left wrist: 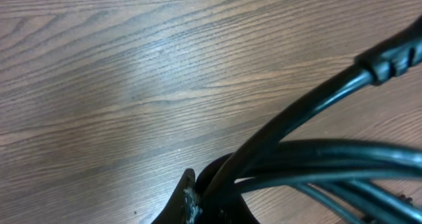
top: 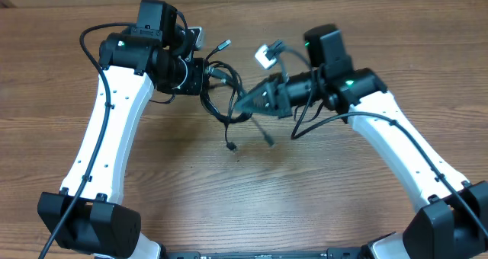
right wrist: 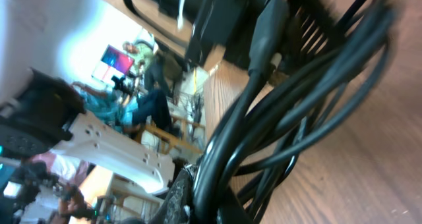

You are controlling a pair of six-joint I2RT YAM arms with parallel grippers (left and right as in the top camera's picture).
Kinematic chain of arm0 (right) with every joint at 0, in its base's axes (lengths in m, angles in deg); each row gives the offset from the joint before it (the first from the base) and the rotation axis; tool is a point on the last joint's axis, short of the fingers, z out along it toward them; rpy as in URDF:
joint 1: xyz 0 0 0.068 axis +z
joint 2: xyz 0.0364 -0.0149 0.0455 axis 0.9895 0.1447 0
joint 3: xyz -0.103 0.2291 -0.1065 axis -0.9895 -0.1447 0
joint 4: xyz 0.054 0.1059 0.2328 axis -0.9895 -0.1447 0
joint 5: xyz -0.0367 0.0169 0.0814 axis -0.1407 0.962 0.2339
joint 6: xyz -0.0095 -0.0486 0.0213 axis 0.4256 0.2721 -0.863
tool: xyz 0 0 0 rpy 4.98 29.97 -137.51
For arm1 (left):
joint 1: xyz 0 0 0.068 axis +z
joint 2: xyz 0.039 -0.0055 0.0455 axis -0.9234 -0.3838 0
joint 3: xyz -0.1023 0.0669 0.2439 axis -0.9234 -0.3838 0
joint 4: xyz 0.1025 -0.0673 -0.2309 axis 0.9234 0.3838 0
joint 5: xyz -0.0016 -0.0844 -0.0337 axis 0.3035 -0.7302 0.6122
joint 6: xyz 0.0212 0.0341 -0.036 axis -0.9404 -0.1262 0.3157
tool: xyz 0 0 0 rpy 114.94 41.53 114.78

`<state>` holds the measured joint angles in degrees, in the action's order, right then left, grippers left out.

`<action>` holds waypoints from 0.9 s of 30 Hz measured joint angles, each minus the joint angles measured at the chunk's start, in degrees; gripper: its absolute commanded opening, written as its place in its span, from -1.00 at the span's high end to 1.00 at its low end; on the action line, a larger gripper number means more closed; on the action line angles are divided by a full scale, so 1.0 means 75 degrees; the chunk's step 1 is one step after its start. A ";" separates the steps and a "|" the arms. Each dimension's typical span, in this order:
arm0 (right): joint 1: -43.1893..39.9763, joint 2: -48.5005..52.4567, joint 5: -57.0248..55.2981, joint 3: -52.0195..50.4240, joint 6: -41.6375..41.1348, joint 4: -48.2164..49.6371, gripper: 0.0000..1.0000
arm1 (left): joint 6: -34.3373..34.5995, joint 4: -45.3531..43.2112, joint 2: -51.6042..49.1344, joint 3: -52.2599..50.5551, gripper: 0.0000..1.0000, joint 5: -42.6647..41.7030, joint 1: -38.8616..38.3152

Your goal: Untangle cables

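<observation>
Cables [top: 223,99] are held as one tangled bundle above the bench [top: 252,190], strung between the left pincer [top: 204,78] and the right pincer [top: 250,100]. Both pincers are clenched on strands. Two plug ends [top: 231,145] hang below the pincers; contact with the bench cannot be told. In both wrist views the grip is cut off at the lower edge, and the right view is blurred.

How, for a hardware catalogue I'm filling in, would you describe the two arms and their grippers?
Both the left arm and right arm have long white shells with small dark holes, black joints, chunky black bases, a black wire along each. The left gripper and right gripper are black, each wrist topped by a small silver-white camera. Small green lights glow on the right arm.
</observation>
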<state>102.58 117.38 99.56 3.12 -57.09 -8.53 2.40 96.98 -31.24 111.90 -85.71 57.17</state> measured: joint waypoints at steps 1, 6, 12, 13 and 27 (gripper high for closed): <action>-0.0143 0.0000 0.0020 0.0000 -0.0149 0.0119 0.92 | -0.0003 0.0012 0.0000 0.0000 0.92 -0.0009 0.0000; -0.0836 -0.0003 -0.0632 0.0000 -0.1139 0.0294 0.89 | -0.0041 0.0058 0.0009 0.0000 0.92 -0.0157 -0.0044; -0.1090 -0.0224 -0.4048 0.0029 -0.2468 -0.1139 -0.23 | -0.0705 0.0169 0.0006 0.0000 0.92 -0.0437 0.0090; -0.1096 -0.0236 -0.4409 0.0029 -0.2608 -0.1288 -0.28 | -0.0752 0.0172 0.0006 0.0000 0.92 -0.0437 0.0117; -0.0510 -0.0245 -0.3847 0.0029 -0.0711 -0.0793 -0.56 | -0.1297 0.0527 0.0006 0.0000 0.92 -0.0466 0.0149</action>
<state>98.76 115.55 70.71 3.34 -62.43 -14.48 -7.33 100.94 -31.20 111.90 -89.21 58.28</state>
